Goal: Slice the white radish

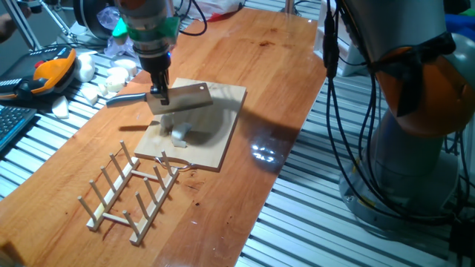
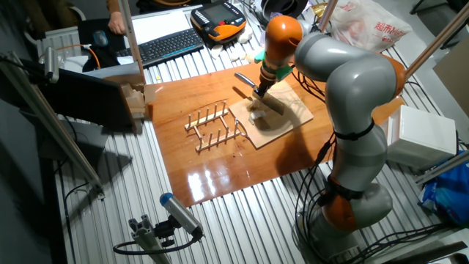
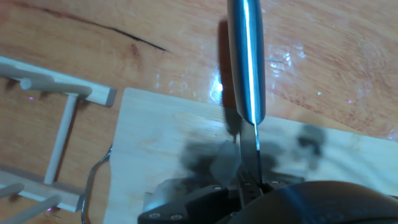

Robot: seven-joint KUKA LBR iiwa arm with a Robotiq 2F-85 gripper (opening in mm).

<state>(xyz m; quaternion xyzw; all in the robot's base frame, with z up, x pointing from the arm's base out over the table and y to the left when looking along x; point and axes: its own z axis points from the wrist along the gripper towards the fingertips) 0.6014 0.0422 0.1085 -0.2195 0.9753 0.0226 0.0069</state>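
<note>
The arm reaches down over the table, its hand (image 1: pixel 159 90) clamped shut.

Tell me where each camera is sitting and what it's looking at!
One fixed view: raised above the table, facing the cutting board, pincer, cleaver, white radish; arm base at right.
The other fixed view: high up, farther back, seeing the whole arm and rack.
Hand view: on the hand, looking down the blade.
All share the board.

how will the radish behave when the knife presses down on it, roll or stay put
The radish is a small rounded chunk lying loose on the board, so it may roll or skid sideways. Its smooth pale surface looks slippery. Nothing braces it; the hand only holds the knife, so an off-centre press would probably push it away.
</note>
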